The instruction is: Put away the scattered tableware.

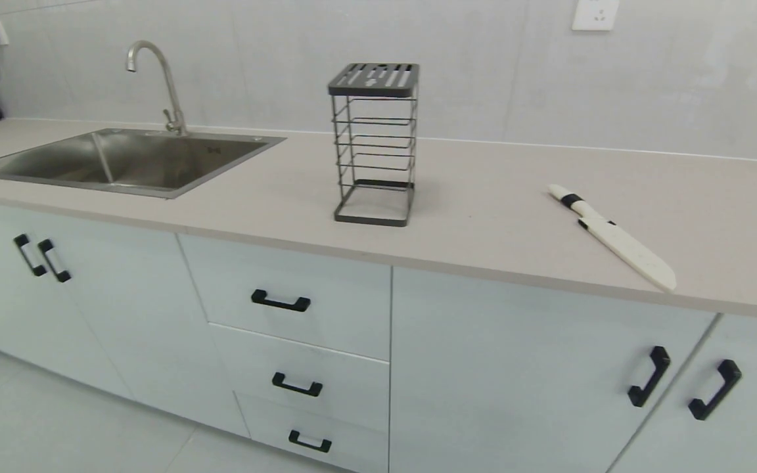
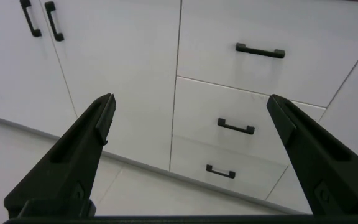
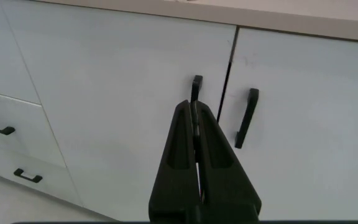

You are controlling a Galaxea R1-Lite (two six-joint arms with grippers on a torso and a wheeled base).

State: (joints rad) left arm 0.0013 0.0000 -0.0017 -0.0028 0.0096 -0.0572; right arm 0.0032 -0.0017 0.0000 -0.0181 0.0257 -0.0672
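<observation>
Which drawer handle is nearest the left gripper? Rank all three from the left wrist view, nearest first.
From the left gripper:
1. Top drawer handle, highest in the stack.
2. Middle drawer handle, just below it.
3. Bottom drawer handle, lowest, by the floor.

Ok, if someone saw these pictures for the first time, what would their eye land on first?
Probably the dark wire rack with a slotted top, standing upright in the middle of the counter. Next comes the white knife, lying flat to the rack's right near the counter's front edge, well apart from it. At the far left, a steel sink is set into the counter.
</observation>
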